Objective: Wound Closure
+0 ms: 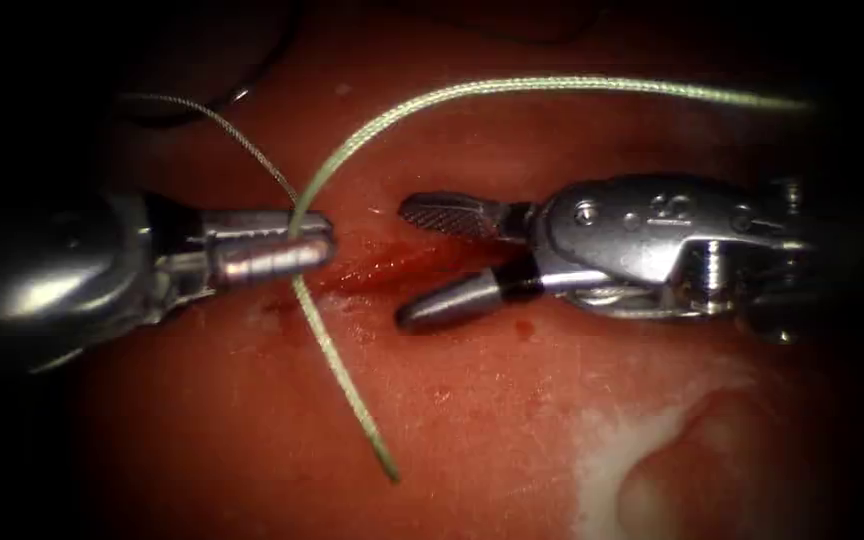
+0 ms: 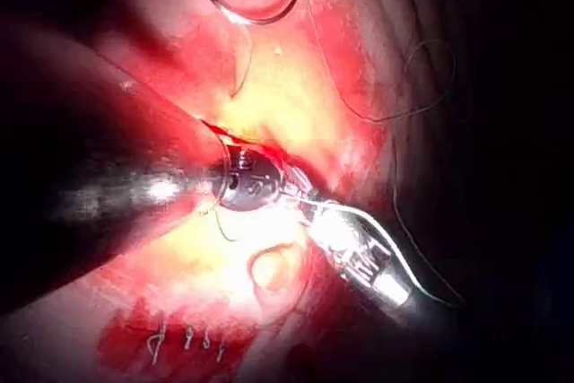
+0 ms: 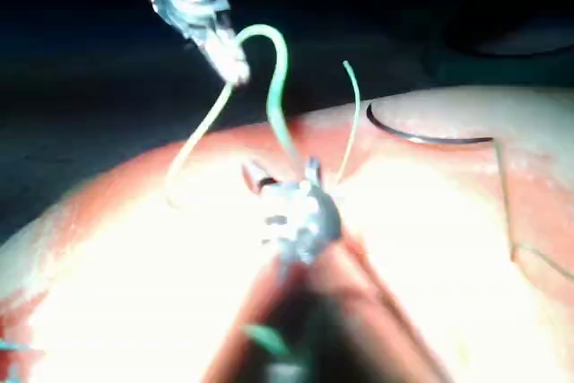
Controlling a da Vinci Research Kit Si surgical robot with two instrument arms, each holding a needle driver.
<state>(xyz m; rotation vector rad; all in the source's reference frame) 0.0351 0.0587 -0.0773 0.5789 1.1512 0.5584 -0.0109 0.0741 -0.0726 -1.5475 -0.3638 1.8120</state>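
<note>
Left tool clamped on thread over cut. Right tool jaws apart, empty. Needle lies free on tissue. Keep thread tension gentle, steady.

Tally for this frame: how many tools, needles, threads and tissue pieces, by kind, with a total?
Needle drivers: 2, the left tool shut on the green thread, the right tool open, holding nothing.
Curved needle: 1, lying free on the tissue.
Green thread: 1.
Tissue: 1.
Total: 5.
</note>
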